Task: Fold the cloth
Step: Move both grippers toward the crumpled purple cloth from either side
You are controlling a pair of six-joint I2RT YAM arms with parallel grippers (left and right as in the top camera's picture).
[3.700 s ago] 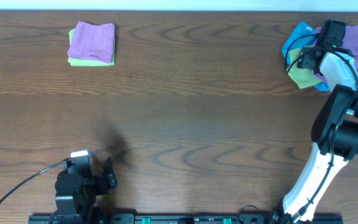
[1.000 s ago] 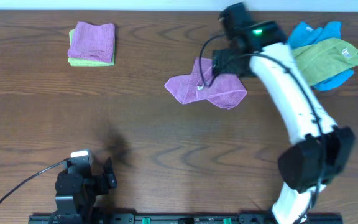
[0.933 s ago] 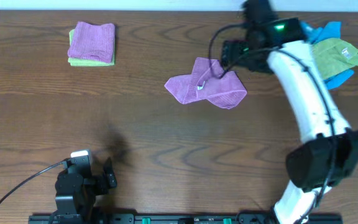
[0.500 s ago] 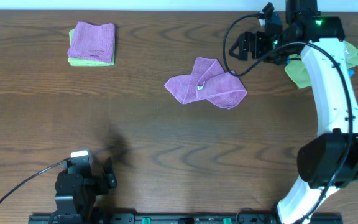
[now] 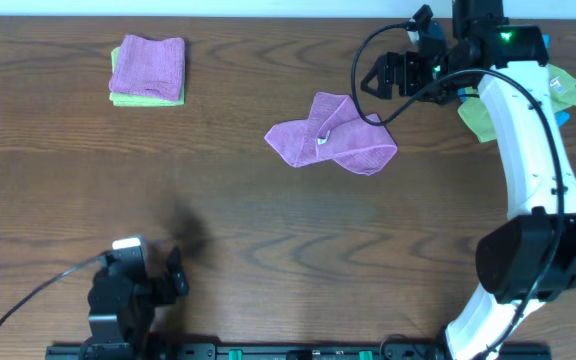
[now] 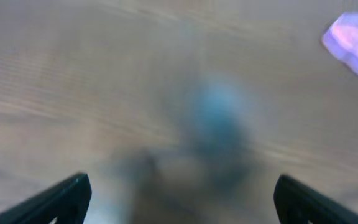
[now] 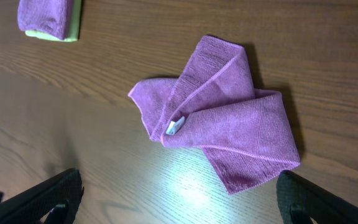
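Note:
The violet-purple cloth (image 5: 332,134) lies crumpled on the table right of centre, its small white tag (image 5: 321,139) showing. In the right wrist view the cloth (image 7: 222,132) lies loosely folded over itself with the tag (image 7: 174,126) near its middle. My right gripper (image 5: 398,72) is open and empty, raised above the table just up and right of the cloth. My left gripper (image 5: 173,275) is open and empty near the front left edge. The left wrist view is blurred; a purple patch (image 6: 356,40) shows at its top right.
A folded pinker purple cloth on a lime-green one (image 5: 148,70) sits at the back left, also in the right wrist view (image 7: 48,18). A heap of green and blue cloths (image 5: 538,95) lies at the back right, behind my right arm.
My right gripper carried the purple cloth from the back-right heap to the middle, let go of it and rose back to the right. The cloth now lies still. The left arm shifted slightly.

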